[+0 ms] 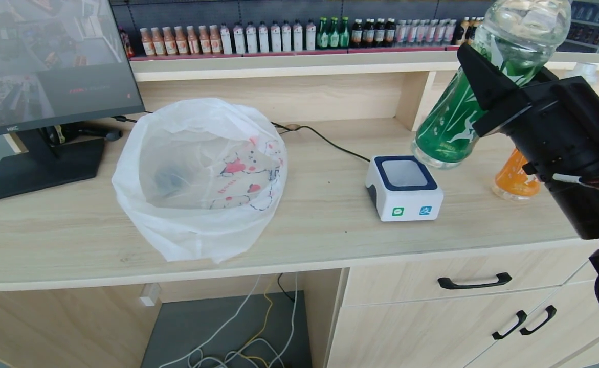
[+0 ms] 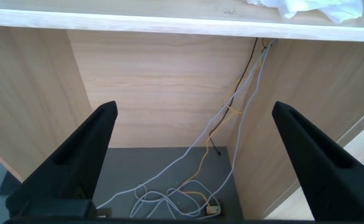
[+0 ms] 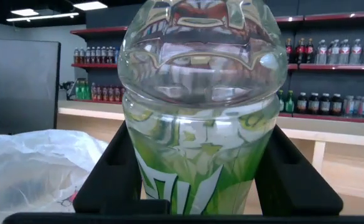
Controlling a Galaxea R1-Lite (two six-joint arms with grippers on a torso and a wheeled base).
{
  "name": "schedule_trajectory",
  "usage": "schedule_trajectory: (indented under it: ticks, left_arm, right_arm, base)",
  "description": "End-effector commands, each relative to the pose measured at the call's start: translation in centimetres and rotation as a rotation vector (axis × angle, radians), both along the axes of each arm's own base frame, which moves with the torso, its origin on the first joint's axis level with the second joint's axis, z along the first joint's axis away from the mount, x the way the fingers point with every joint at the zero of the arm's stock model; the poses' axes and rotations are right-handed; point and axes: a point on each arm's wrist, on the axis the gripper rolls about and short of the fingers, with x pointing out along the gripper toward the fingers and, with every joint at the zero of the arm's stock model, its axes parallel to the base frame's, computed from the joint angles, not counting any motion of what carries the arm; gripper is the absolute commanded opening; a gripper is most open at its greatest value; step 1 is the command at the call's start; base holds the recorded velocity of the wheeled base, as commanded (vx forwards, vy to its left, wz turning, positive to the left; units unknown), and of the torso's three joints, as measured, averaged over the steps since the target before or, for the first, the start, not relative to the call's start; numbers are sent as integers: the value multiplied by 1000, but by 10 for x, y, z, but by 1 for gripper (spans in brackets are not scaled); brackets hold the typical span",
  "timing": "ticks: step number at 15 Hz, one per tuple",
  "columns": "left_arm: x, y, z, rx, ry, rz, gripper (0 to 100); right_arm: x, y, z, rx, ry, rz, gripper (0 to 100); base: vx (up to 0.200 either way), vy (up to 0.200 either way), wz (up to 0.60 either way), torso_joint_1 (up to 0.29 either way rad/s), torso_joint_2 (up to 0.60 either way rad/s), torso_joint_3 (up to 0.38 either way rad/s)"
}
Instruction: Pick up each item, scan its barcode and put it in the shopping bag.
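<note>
A green bottle (image 1: 463, 97) hangs tilted above the counter's right side, base toward the scanner, with my right gripper (image 1: 488, 87) shut on its middle. Its clear green body (image 3: 200, 118) sits between the black fingers (image 3: 107, 174). The white and blue barcode scanner (image 1: 404, 187) stands on the counter just below and left of the bottle. A white plastic shopping bag (image 1: 199, 176) lies open at centre left, with a pink print on the bag itself. An orange bottle (image 1: 515, 176) stands behind the right arm. My left gripper (image 2: 194, 168) hangs open below the counter edge, holding nothing.
A monitor (image 1: 48, 61) on a black stand occupies the counter's left end. A black cable (image 1: 325, 140) runs from the back toward the scanner. Shelves of bottles (image 1: 299, 36) line the rear. Cables (image 2: 188, 186) lie on the floor under the counter, and drawers (image 1: 473, 281) sit at lower right.
</note>
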Motion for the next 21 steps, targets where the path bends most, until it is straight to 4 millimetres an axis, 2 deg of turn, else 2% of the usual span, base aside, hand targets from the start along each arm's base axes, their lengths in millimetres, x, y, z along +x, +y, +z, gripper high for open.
schedule_trajectory:
  ticks: [1,11,21]
  left_arm:
    - [0,0,0,0,0,0,100]
    - [0,0,0,-3,0,0,100]
    - [0,0,0,0,0,0,100]
  right_arm:
    - [2,1,-1,1,9,-1,0]
    - [-2,-2,2,6,-1,1,0]
    - [-5,0,11,21,-39,11,0]
  base:
    - [0,200,0,-2,-2,2]
    - [0,200,0,3,3,0]
    - [0,0,0,0,0,0]
